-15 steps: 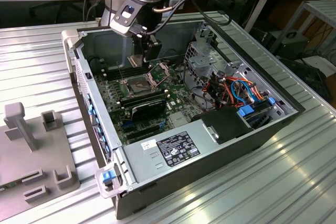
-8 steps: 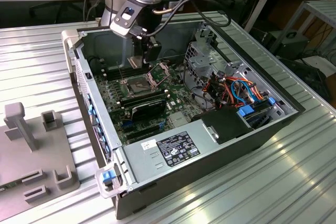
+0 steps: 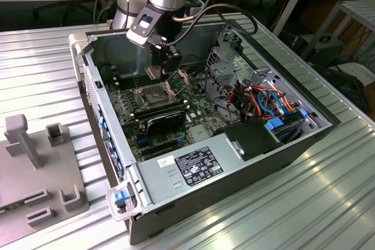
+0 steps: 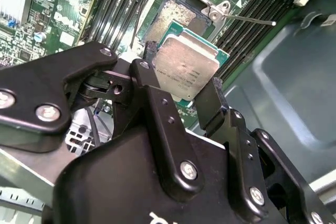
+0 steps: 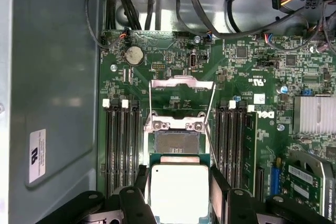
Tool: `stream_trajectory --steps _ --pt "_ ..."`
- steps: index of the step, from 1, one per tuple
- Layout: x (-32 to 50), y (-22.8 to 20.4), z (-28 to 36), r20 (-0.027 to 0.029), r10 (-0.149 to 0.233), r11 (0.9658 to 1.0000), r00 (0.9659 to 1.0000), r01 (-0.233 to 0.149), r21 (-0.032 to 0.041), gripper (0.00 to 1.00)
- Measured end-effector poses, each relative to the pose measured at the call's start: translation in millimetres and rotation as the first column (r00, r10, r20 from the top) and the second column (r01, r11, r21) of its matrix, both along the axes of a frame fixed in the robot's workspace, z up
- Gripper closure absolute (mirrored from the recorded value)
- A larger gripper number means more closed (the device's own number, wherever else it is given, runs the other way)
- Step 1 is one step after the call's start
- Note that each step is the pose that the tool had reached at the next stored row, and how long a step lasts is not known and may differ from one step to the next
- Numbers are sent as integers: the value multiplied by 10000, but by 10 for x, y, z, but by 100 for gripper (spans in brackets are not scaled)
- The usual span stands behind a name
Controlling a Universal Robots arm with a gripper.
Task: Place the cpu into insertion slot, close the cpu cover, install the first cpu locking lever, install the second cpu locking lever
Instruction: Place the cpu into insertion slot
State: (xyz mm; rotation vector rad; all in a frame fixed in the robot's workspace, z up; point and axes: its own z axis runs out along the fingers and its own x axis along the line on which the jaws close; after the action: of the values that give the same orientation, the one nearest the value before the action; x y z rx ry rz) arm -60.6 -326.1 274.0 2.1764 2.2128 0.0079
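The hand [image 4: 181,85] clamps the chip [image 4: 186,67] by two opposite edges, metal top showing. Just past the fingertips lies the bare socket [image 5: 176,141], with the chip not yet seated in it. Beyond the socket its cover frame [image 5: 181,82] stands open, and memory slots [image 5: 122,145] flank both sides. The first step, placing the chip, appears to be in hand. It calls for squaring the chip's edges to the socket rim and lowering it level and gently.

cpu [image 4: 185,69] top: matt smooth metal; circuit board [image 5: 173,59] semi-gloss.
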Motion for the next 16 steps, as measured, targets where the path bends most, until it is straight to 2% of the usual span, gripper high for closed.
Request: stream_trajectory --steps 4,7,16 --pt "14 0 -93 -1 -2 10000 10000 2 -1 45" --pt "17 0 -139 0 0 10000 10000 0 0 45" --pt "17 0 -159 1 0 10000 10000 0 2 45"
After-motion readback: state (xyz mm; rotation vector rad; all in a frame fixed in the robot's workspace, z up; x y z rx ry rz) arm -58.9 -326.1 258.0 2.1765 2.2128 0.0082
